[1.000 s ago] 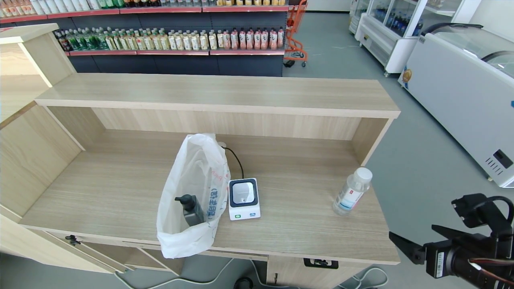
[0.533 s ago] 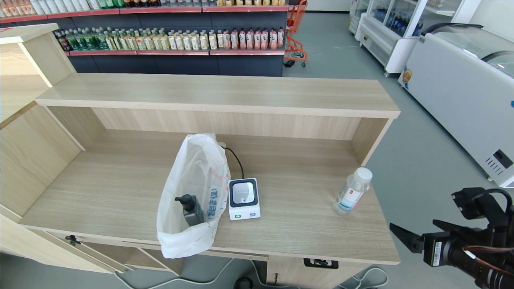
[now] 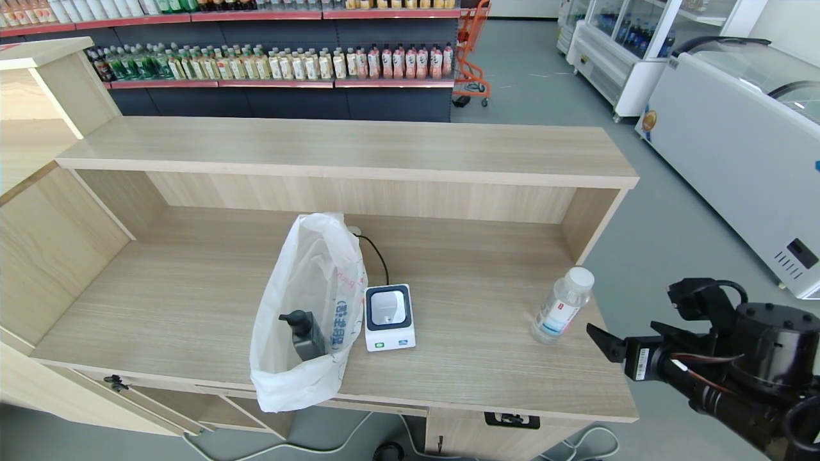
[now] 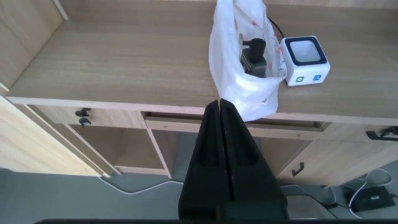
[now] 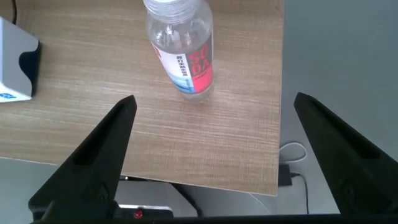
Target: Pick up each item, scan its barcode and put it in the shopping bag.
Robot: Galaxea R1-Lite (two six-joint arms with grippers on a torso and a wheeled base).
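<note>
A clear water bottle (image 3: 562,306) with a white cap and a red and blue label stands upright near the counter's right edge. My right gripper (image 3: 621,330) hovers just right of it, off the edge, open and empty; the bottle (image 5: 183,53) stands a little beyond the wide-spread fingers (image 5: 99,158). A white shopping bag (image 3: 307,314) stands open at the front centre with a dark pump bottle (image 3: 304,334) inside. A white barcode scanner (image 3: 389,317) sits right beside the bag. My left gripper (image 4: 221,109) is shut and empty, high in front of the counter.
The wooden counter (image 3: 480,371) has a raised shelf behind it and side walls at left and right. The scanner's black cable (image 3: 378,256) runs to the back. Drawers (image 4: 155,134) sit under the front edge. Freezers stand on the floor to the right.
My right gripper has moved to the left, closer to the water bottle. The bottle, bag and scanner have stayed put.
</note>
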